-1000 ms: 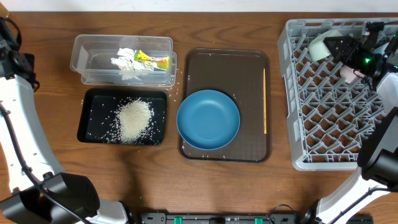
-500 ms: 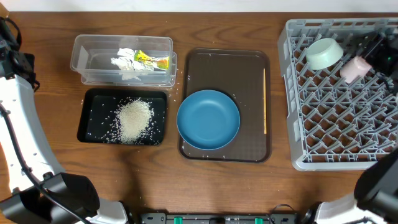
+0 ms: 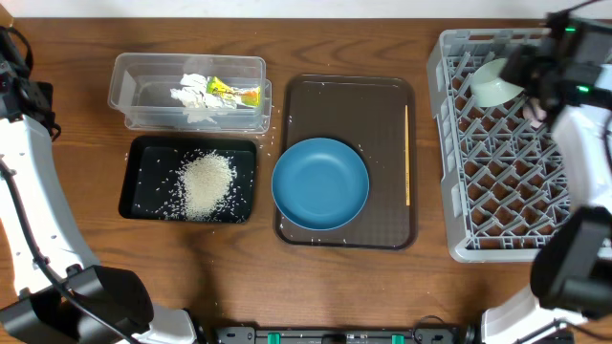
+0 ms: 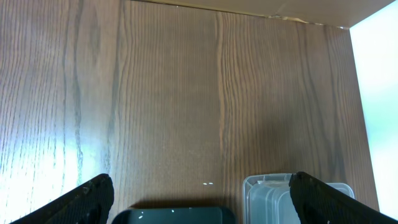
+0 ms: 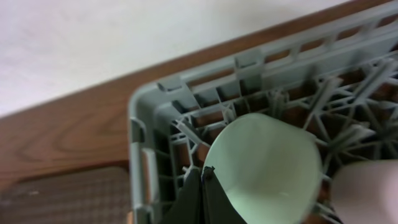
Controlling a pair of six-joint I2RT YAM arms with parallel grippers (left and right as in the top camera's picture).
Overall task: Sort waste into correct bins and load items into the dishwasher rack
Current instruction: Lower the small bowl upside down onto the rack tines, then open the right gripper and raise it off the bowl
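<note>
A mint-green bowl [image 3: 490,86] [image 5: 264,171] lies tilted in the far-left corner of the grey dishwasher rack [image 3: 497,205] [image 5: 140,155]. A pink cup [image 5: 367,190] sits just beside it. My right gripper [image 3: 517,72] [image 5: 203,186] hovers over the bowl's rim, its fingers pressed together with nothing between them. A blue round dish [image 3: 320,183] and wooden chopsticks [image 3: 407,153] rest on the brown tray [image 3: 382,105]. Rice lies heaped in the black tray [image 3: 143,182] [image 4: 174,216]. Tissue pieces [image 3: 191,96] and a yellow wrapper [image 3: 234,92] lie in the clear tub [image 3: 129,76] [image 4: 270,199]. My left gripper [image 4: 202,208] stands open above bare wood.
A few stray rice grains [image 3: 271,134] dot the table between the tub and the brown tray. The table's far edge [image 4: 280,15] and a white wall [image 5: 124,43] lie behind. My right arm [image 3: 579,134] crosses the rack's right half.
The right gripper let go of the mint-green bowl, which now rests in the rack, then closed. Its arm swung back over the rack and covers the pink cup from above. The left arm stayed still.
</note>
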